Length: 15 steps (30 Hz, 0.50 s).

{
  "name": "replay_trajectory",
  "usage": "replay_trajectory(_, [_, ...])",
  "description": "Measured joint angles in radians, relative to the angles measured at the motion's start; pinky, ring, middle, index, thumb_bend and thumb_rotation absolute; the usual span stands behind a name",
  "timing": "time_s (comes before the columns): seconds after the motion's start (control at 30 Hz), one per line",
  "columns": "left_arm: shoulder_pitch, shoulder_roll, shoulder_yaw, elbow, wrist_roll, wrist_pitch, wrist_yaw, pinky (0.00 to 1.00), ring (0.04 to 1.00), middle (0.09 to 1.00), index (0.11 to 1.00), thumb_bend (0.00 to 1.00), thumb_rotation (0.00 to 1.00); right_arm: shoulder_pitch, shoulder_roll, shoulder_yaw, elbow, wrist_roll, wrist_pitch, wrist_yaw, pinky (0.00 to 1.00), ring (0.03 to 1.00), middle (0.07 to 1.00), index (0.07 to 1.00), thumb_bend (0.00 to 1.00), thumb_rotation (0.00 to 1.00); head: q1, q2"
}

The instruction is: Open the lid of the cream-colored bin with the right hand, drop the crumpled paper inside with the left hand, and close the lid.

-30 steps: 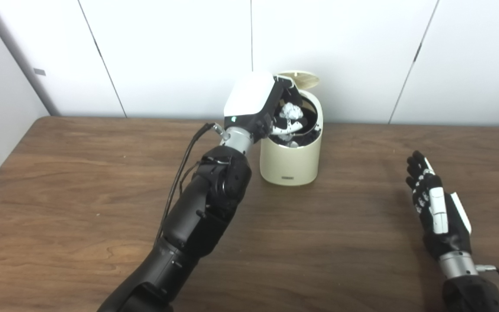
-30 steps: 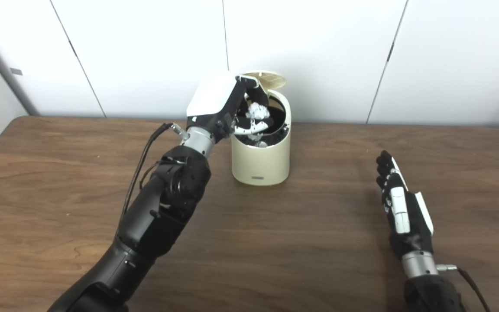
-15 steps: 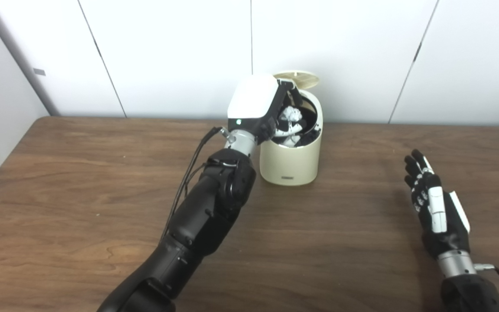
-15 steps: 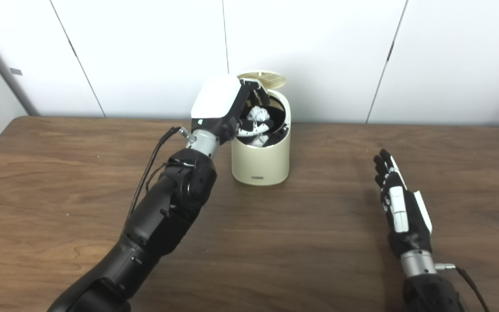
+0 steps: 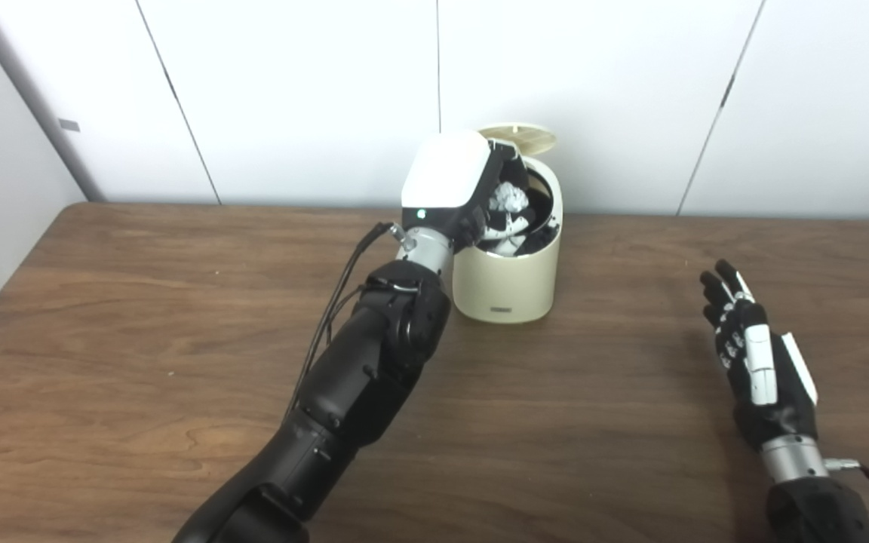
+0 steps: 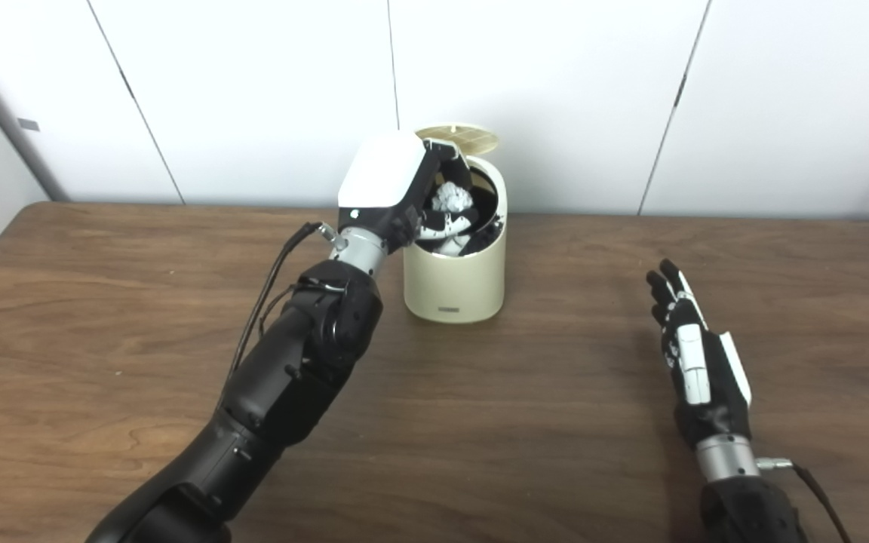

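The cream-colored bin (image 5: 508,283) stands at the back of the table with its round lid (image 5: 519,136) tipped up and open. My left hand (image 5: 459,188) reaches over the bin's left rim, fingers curled into the opening and shut on the white crumpled paper (image 5: 508,197), held just inside the mouth. The paper also shows in the right eye view (image 6: 452,197). My right hand (image 5: 756,362) is open and empty, fingers straight, over the table well right of the bin.
The brown wooden table (image 5: 140,317) ends at a white panelled wall (image 5: 314,90) just behind the bin. My left forearm (image 5: 374,354) crosses the table in front of the bin's left side.
My left hand has slid a little further right over the bin with the paper still in it. My right hand has stayed in place, still open.
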Motion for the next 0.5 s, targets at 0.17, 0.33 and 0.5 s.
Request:
replay_trajectory(0.17, [-0.004, -0.001, -0.003, 0.000, 0.003, 0.019, -0.012, 0.32, 0.462, 0.563, 0.494, 0.47, 0.00, 0.000, 0.000, 0.001, 0.000, -0.001, 0.000, 0.000, 0.99, 0.969, 0.928, 0.944, 0.65, 1.00, 0.002, -0.002])
replay_trajectory(0.33, [-0.007, -0.001, -0.012, -0.005, 0.028, 0.034, -0.030, 0.35, 0.432, 0.507, 0.521, 0.49, 0.00, 0.001, 0.000, 0.002, -0.003, -0.002, 0.000, 0.000, 0.97, 0.953, 0.915, 0.926, 0.66, 1.00, 0.002, -0.002])
replay_trajectory(0.5, [-0.006, -0.001, -0.010, -0.008, 0.028, 0.032, -0.031, 0.52, 0.620, 0.658, 0.494, 0.52, 0.04, 0.001, 0.000, 0.004, -0.004, -0.010, 0.001, 0.000, 0.97, 0.951, 0.908, 0.923, 0.65, 1.00, 0.002, -0.002])
